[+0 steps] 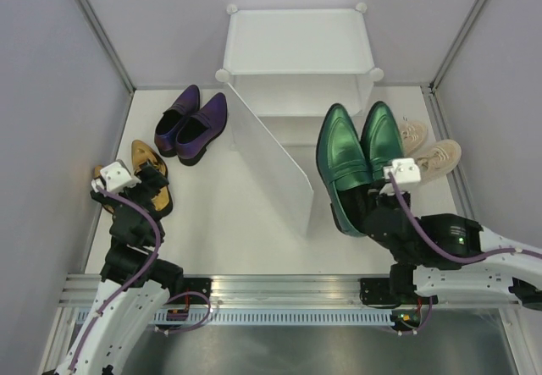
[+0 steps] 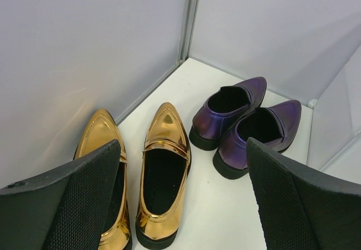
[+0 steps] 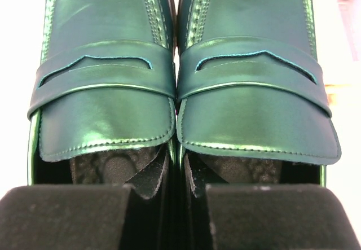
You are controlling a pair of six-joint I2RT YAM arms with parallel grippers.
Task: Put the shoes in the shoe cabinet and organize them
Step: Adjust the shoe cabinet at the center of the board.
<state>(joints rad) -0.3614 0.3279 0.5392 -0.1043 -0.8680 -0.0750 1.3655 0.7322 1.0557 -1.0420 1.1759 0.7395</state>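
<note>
My right gripper [image 1: 383, 199] is shut on the pair of glossy dark green loafers [image 1: 349, 157], right of the cabinet door. In the right wrist view one finger [image 3: 67, 216] sits inside each loafer [image 3: 180, 92] and the inner walls are pinched together between them; the gripper [image 3: 169, 191] is at the heel end. My left gripper [image 1: 135, 180] is open over the metallic gold loafers [image 2: 163, 165], one finger over each side of them. The dark purple shoes [image 1: 193, 124] stand beyond the gold pair. The beige sneakers [image 1: 428, 151] lie right of the green loafers. The white shoe cabinet [image 1: 296, 49] stands at the back.
The cabinet's frosted door panel [image 1: 271, 159] is swung open and juts toward me between the two arms. Grey walls [image 1: 51, 96] close in both sides. The purple shoes [image 2: 248, 120] also show in the left wrist view, near the back corner.
</note>
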